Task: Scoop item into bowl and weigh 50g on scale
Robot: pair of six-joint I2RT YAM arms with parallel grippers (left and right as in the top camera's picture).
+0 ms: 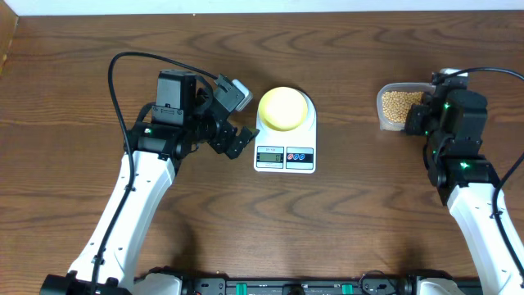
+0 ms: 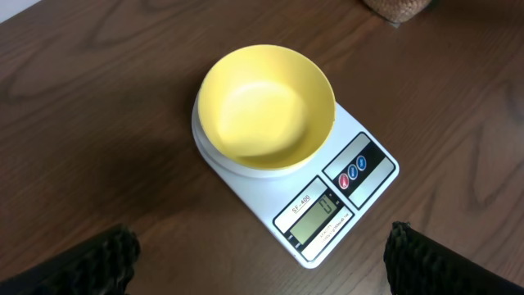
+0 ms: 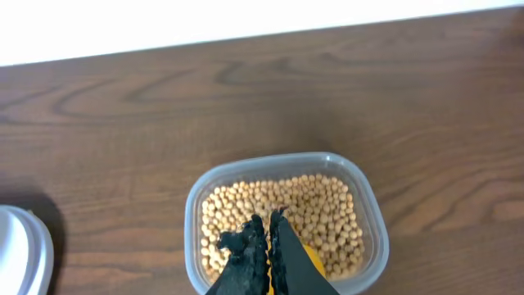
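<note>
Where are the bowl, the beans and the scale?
bowl (image 2: pixel 266 98), left wrist view, its inside.
beans (image 3: pixel 315 201), right wrist view, middle of the pile.
scale (image 2: pixel 315 220), left wrist view, its little screen.

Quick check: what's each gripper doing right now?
Left gripper: open, fingers wide apart, holding nothing.
Right gripper: closed on the yellow scoop, over the beans.

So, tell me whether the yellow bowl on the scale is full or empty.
Empty: the bowl stands upright on the scale, its inside bare yellow. The beans lie in the clear container.
</note>
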